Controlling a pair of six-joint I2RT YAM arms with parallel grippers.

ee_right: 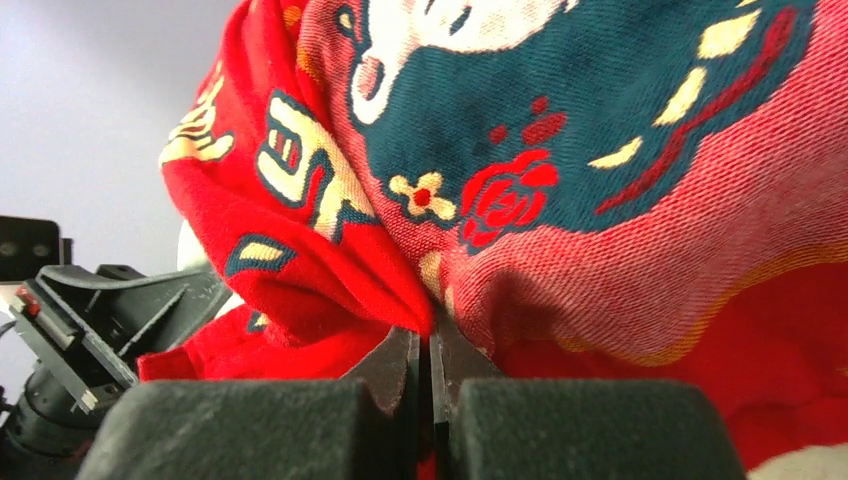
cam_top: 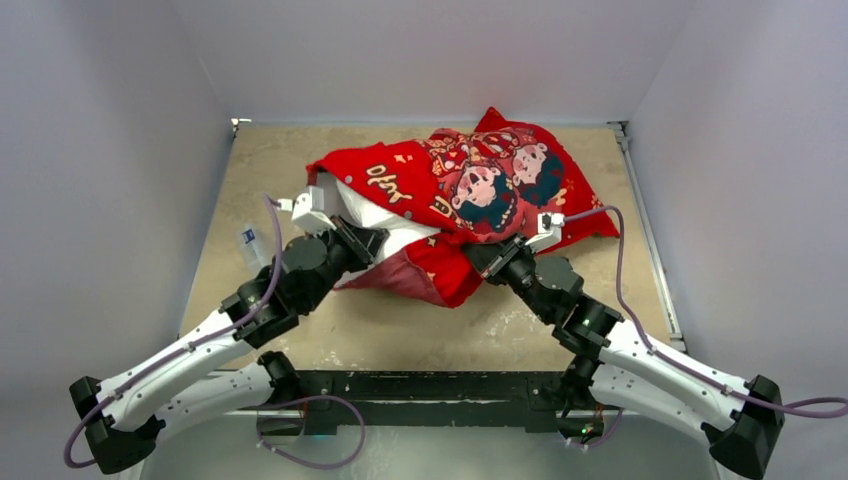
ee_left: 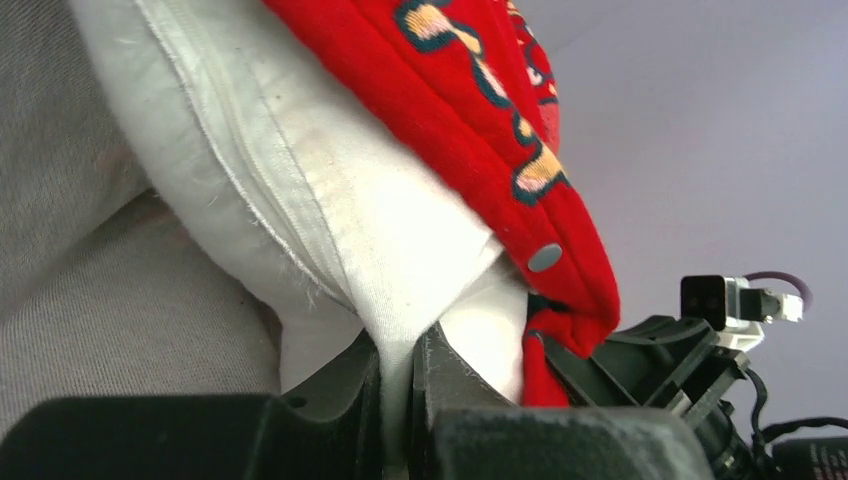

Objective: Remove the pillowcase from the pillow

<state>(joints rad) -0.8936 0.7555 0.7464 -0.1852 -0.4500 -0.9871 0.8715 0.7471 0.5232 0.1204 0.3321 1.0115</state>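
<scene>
- pillowcase [cam_top: 470, 185] — red, printed with cartoon children and pale lettering — lies across the far half of the bench [cam_top: 290, 160] and covers most of the pillow [cam_top: 378, 216].
- pillow: plain white, exposed only at the cover's open left end, where a corner juts toward the near side; the rest is hidden under red cloth.
- left end effector [ee_left: 398, 352]: clenched on a fold of white pillow fabric close to a stitched seam. the red hem, bearing a grey snap [ee_left: 545, 257], hangs just right of the jaws.
- right end effector [ee_right: 430, 345]: clenched on a pinch of the pillowcase, directly below a printed red flower [ee_right: 505, 195].
- both arms reach in from the near edge — the left at the open end, the right near the middle of the bundle; the end effectors are near each other but apart.
- a small clear item [cam_top: 248, 240] with a blue mark lies on the bench left of the left arm; its identity cannot be told.
</scene>
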